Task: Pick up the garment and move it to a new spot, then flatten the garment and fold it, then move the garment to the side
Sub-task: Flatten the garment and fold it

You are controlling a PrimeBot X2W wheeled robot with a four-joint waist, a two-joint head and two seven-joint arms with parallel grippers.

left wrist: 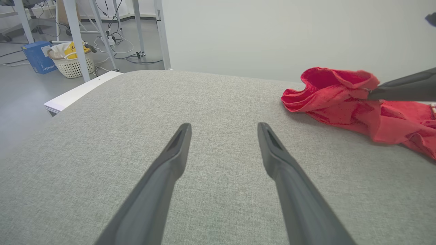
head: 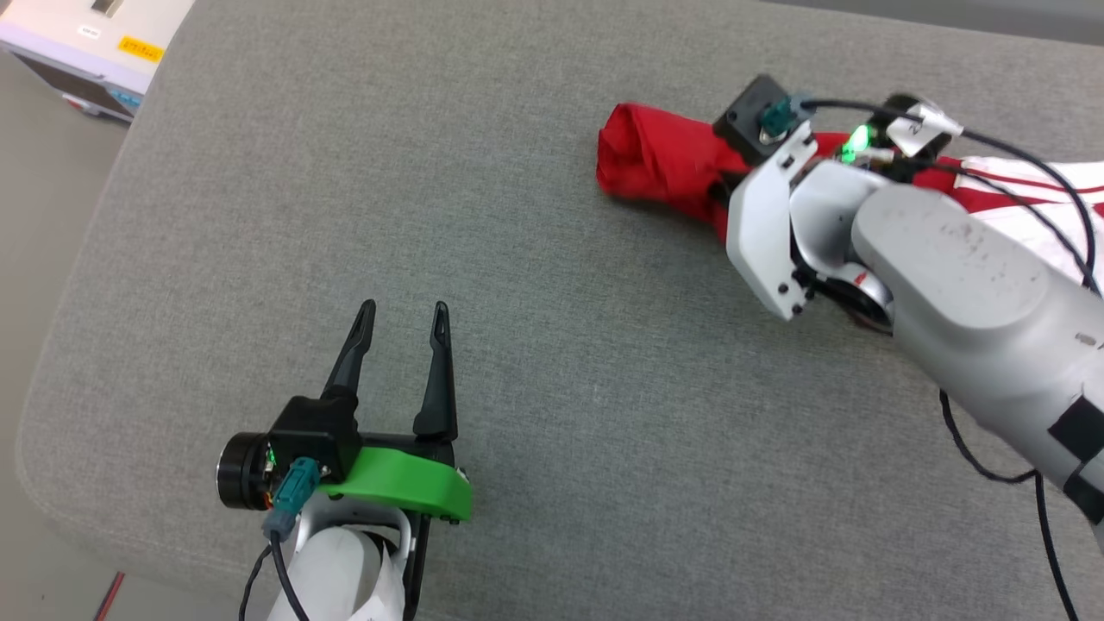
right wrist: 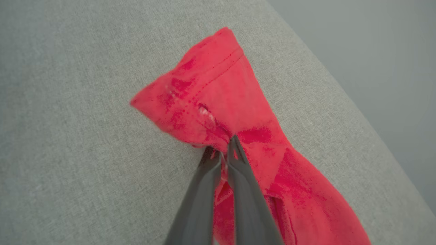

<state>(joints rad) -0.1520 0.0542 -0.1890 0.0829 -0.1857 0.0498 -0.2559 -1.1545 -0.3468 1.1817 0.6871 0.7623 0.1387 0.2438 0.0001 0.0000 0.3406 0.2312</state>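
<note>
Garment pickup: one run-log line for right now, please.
right gripper: shut on garment | left gripper: open, apart from garment | garment: bunched on grey cushion, not flattened

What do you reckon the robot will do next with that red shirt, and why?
Probably let go of it with the right hand, which is pinched shut on a bunched fold of the red shirt lying crumpled on the grey cushion. The left hand is open, apart from it.

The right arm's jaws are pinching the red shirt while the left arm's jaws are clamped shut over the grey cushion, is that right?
Not quite. The left jaws stand open over the grey cushion, as the left wrist view shows. The right jaws do pinch the red shirt.
</note>
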